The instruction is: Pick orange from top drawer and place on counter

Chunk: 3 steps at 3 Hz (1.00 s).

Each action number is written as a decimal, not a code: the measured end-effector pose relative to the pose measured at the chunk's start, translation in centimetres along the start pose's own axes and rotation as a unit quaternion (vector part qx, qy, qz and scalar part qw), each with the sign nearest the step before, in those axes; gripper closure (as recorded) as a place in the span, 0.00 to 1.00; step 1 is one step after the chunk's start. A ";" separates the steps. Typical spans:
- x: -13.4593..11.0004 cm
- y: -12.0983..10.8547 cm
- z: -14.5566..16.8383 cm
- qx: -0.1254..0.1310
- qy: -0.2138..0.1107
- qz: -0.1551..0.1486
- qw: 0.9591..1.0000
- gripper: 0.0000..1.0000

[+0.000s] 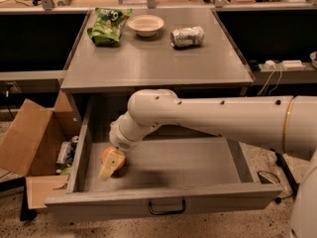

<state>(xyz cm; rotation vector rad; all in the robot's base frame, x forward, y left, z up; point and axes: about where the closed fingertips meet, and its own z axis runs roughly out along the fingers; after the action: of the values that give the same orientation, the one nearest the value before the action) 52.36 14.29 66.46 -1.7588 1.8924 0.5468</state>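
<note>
Tool (112, 165) hangs low at the left of the open grey wood-grain top drawer (223, 192), touching the small round orange fruit (105, 154); I cannot tell whether it is clamped.

Orange (105, 154) — mostly hidden behind the end effector (110, 166) at the top drawer (213, 194) left side.

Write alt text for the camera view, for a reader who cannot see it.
The robot's white arm reaches into the open top drawer, with its tool at the orange near the drawer wall on the picture's left. On the counter above are a green bag, a white bowl and a can on its side.
</note>
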 end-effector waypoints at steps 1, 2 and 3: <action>0.7 0.0 1.3 -0.002 -0.001 0.005 1.000 0.00; 1.0 0.2 2.1 -0.007 0.000 0.011 1.000 0.15; 1.6 0.4 2.6 -0.010 0.003 0.016 1.000 0.38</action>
<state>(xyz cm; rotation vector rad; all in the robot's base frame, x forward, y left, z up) 52.11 14.59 63.41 -1.7475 1.9270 0.5748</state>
